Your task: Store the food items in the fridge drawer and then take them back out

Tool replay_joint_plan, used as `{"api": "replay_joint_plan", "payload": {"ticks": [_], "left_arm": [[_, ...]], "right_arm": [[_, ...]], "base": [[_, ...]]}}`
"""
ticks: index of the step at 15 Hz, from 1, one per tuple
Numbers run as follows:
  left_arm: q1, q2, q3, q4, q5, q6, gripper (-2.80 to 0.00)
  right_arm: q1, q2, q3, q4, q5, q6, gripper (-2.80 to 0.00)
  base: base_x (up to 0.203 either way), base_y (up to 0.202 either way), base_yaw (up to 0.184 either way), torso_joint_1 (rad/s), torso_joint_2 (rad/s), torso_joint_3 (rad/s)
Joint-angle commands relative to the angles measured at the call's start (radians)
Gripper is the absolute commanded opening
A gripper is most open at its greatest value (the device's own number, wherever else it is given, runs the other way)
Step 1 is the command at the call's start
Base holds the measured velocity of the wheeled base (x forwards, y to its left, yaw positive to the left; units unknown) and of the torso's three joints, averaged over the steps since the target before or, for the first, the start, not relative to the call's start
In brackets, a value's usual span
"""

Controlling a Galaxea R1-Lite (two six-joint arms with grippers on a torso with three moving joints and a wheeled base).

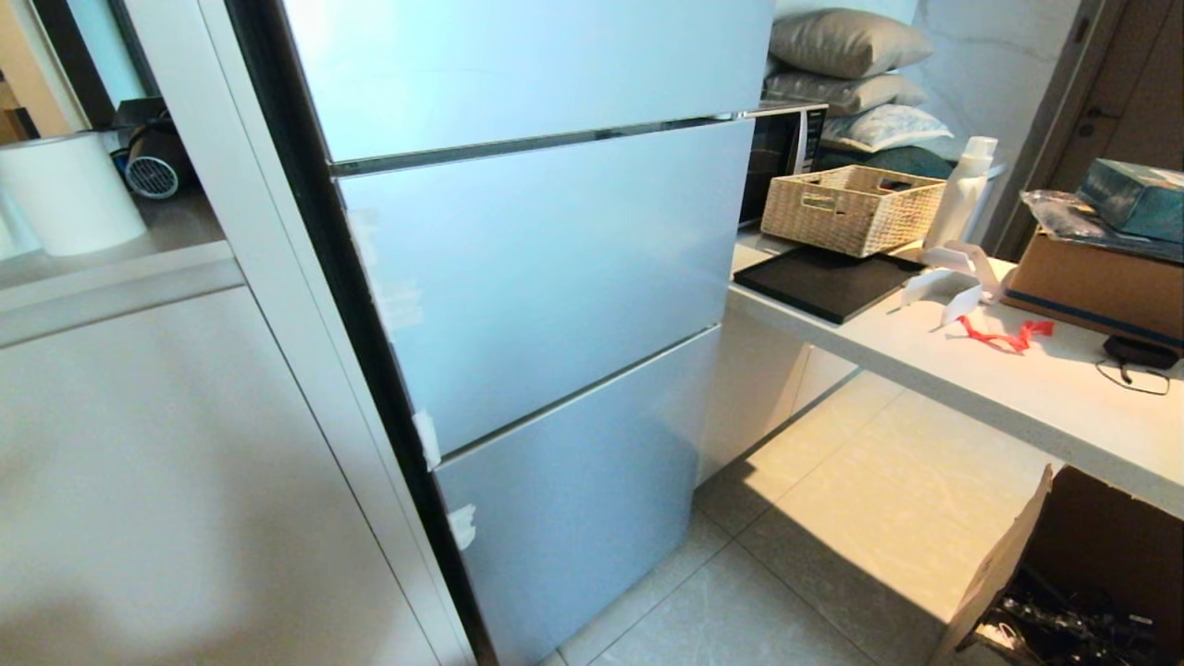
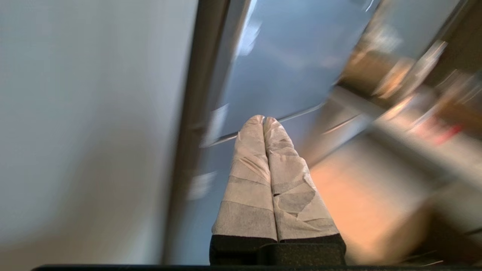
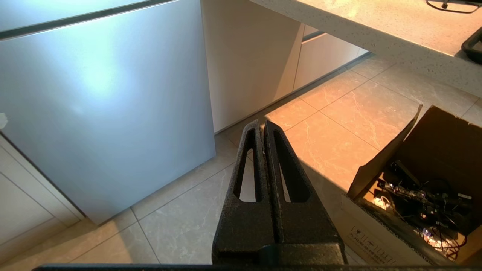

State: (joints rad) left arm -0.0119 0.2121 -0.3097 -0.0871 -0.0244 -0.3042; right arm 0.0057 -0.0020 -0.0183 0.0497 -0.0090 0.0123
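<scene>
We could not see the food items or the fridge drawer in any view; the fridge [image 1: 546,268] stood shut, its pale blue glossy door panels all closed, so anything inside it was hidden from us. We took the fridge as our landmark. Small scraps of white tape [image 1: 426,437] clung to the door edges on its left side.

Our left gripper [image 2: 263,119] was raised in front of the fridge, its tape-wrapped fingers [image 2: 248,180] pressed together with nothing between them, the tips pointing at a seam between two door panels; the rest of that view was smeared. Our right gripper [image 3: 262,124] hung low, to the right of the fridge's bottom panel and above the tiled floor [image 3: 339,109], its black fingers [image 3: 246,210] likewise pressed together and empty. Neither gripper showed in the head view.

Left of the fridge stood a white cabinet front [image 1: 157,481]. To the right of the fridge ran a light countertop [image 1: 1036,388], carrying a wicker basket [image 1: 846,208], a black tray [image 1: 819,282], a white bottle [image 1: 962,190], a red ribbon [image 1: 1004,333] and a brown box [image 1: 1096,287]. Behind the basket sat a microwave [image 1: 782,157] with pillows [image 1: 846,55] stacked behind and to the right of it. On the floor below the countertop, well right of the fridge, an open cardboard box [image 3: 384,165] held tangled cables.
</scene>
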Motion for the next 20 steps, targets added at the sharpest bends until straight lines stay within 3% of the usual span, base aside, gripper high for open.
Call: {"api": "replay_joint_plan", "payload": {"ticks": [1, 4, 6, 7, 10, 13, 20], "left_arm": [[-0.026, 0.321, -0.081, -0.080, -0.012, -0.243, -2.80], [-0.049, 0.635, -0.116, -0.282, -0.023, -0.519, -2.80], [-0.057, 0.835, -0.132, -0.438, -0.022, -0.644, -2.80], [-0.059, 0.915, -0.143, -0.511, -0.015, -0.677, -2.80], [-0.082, 1.151, -0.216, -0.697, 0.063, -0.729, -2.80], [-0.113, 1.314, -0.344, -0.793, 0.162, -0.756, -2.80], [-0.120, 1.447, -0.546, -0.813, 0.248, -0.801, -2.80]], "right_arm": [[0.001, 0.002, 0.000, 0.001, 0.000, 0.000, -2.80], [0.000, 0.002, 0.000, 0.001, 0.000, 0.000, -2.80], [0.000, 0.002, 0.000, 0.001, 0.000, 0.000, -2.80], [0.000, 0.002, 0.000, 0.001, 0.000, 0.000, -2.80], [0.000, 0.002, 0.000, 0.001, 0.000, 0.000, -2.80], [0.000, 0.002, 0.000, 0.001, 0.000, 0.000, -2.80], [0.000, 0.002, 0.000, 0.001, 0.000, 0.000, -2.80]], "base": [[0.000, 0.000, 0.000, 0.000, 0.00, 0.000], [0.000, 0.000, 0.000, 0.000, 0.00, 0.000], [0.000, 0.000, 0.000, 0.000, 0.00, 0.000], [0.000, 0.000, 0.000, 0.000, 0.00, 0.000], [0.000, 0.000, 0.000, 0.000, 0.00, 0.000], [0.000, 0.000, 0.000, 0.000, 0.00, 0.000], [0.000, 0.000, 0.000, 0.000, 0.00, 0.000]]}}
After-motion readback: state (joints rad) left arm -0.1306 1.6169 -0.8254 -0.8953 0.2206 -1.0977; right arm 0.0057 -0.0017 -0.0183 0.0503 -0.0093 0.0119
